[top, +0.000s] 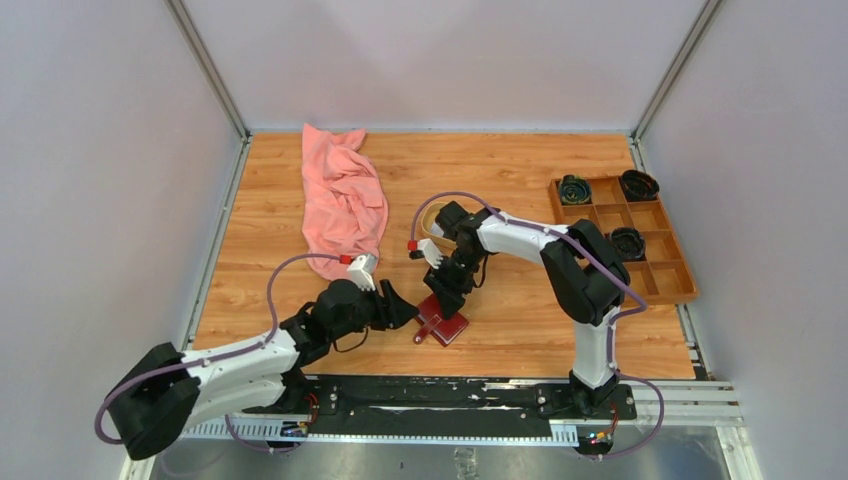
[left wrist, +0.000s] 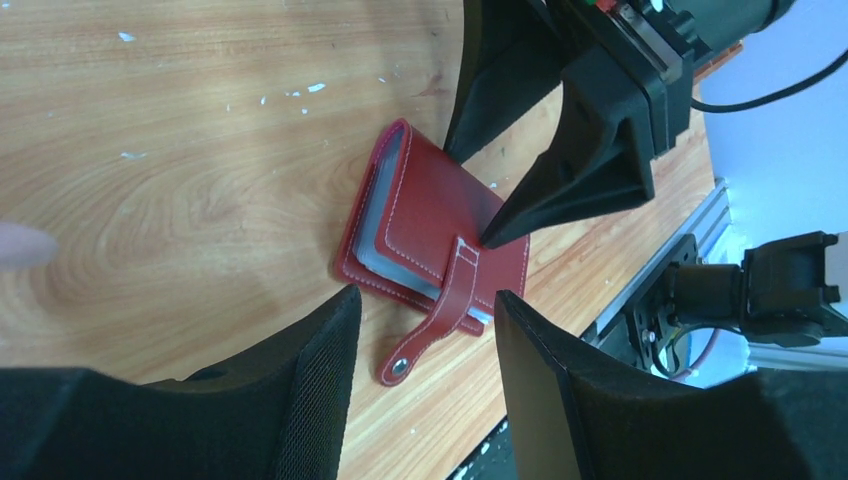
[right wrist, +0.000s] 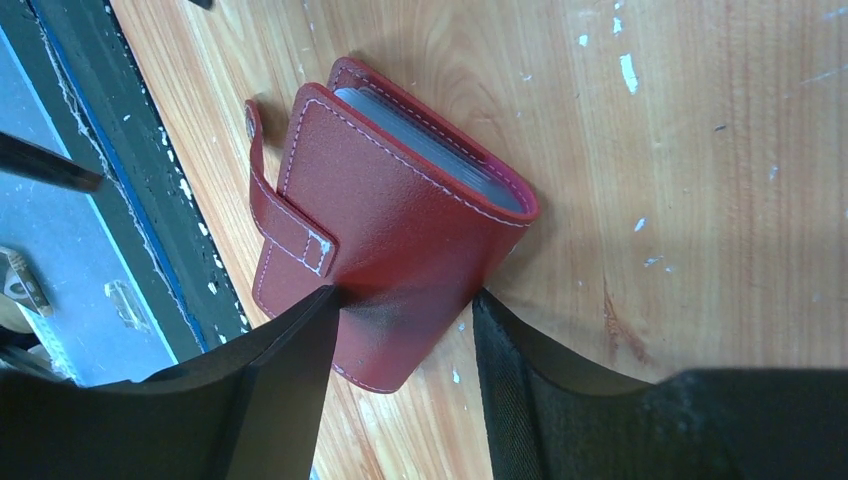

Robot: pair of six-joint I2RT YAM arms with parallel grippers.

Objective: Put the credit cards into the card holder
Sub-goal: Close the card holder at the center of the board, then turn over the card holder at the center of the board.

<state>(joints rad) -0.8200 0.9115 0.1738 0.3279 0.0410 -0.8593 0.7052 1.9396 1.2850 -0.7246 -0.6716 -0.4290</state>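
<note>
card holder (top: pixel 442 322) lies folded on the tabletop (top: pixel 520 160), middle of the near edge, strap unsnapped. My right gripper (right wrist: pixel 400 300) is spread: one tip down on the cover, the other at the holder's edge, not clamping it. My left gripper (left wrist: pixel 428 310) hangs spread just beside it, grasping nothing.

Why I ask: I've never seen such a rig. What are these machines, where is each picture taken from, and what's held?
Two robot arms are bolted at a wooden table's near edge. One picture looks down from above; the others come from wrist cameras. On it lie a pink cloth, a tan dish, a wooden tray and a red card holder. The right tool rests one finger on its cover; the left tool hovers open nearby. Nothing is lifted.
</note>
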